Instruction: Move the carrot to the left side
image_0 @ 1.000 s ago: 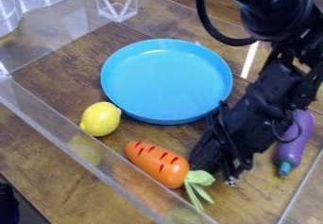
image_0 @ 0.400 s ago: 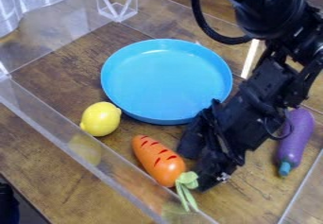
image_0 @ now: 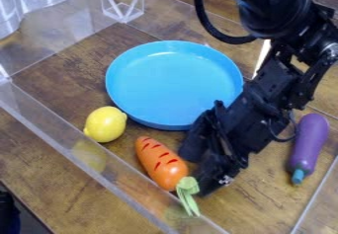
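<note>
A wooden bench (image_0: 53,110) carries everything, fenced by clear plastic walls (image_0: 66,144). The carrot (image_0: 162,163) lies near the front edge, its long axis slanting, leafy top toward the front right, orange tip back left toward the lemon (image_0: 106,124). My jaws (image_0: 201,171) stand wide open, holding nothing, just beside the carrot. My black arm slants down over the blue plate (image_0: 172,80).

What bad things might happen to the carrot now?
The stubby orange toy carrot lies close against the clear plastic front wall, so it may be awkward to pick up. The black claw sits right by its leafy green top and might knock it. Sliding left, it may bump the yellow lemon.
</note>
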You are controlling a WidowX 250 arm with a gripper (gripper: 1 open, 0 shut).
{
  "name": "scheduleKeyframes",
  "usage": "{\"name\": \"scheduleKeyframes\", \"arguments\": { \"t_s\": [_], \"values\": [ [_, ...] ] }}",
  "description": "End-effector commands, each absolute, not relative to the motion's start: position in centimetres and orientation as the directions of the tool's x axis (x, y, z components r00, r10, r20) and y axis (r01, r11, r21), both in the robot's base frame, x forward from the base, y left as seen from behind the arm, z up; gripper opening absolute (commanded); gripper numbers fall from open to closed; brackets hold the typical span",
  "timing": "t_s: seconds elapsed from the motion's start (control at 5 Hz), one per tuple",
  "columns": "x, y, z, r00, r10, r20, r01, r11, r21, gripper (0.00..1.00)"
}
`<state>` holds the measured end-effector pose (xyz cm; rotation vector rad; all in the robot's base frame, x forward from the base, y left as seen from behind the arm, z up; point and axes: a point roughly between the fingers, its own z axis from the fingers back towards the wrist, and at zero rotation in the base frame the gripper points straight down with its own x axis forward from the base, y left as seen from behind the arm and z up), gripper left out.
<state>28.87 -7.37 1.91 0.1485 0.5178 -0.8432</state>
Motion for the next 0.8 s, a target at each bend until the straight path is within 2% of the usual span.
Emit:
{"name": "scheduleKeyframes", "arguments": {
  "t_s": [0.0, 0.2, 0.4, 0.6],
  "values": [
    [29.23, -6.02, 2.6, 0.576, -0.66, -0.483, 0.727, 0.684, -0.068, 1.0],
    [29.14, -5.66, 2.6, 0.579, -0.651, -0.491, 0.719, 0.691, -0.068, 1.0],
    [29.11, -5.46, 2.61, 0.58, -0.647, -0.496, 0.716, 0.695, -0.068, 0.0],
    [29.09, -5.34, 2.64, 0.579, -0.644, -0.499, 0.715, 0.696, -0.07, 0.0]
  ]
}}
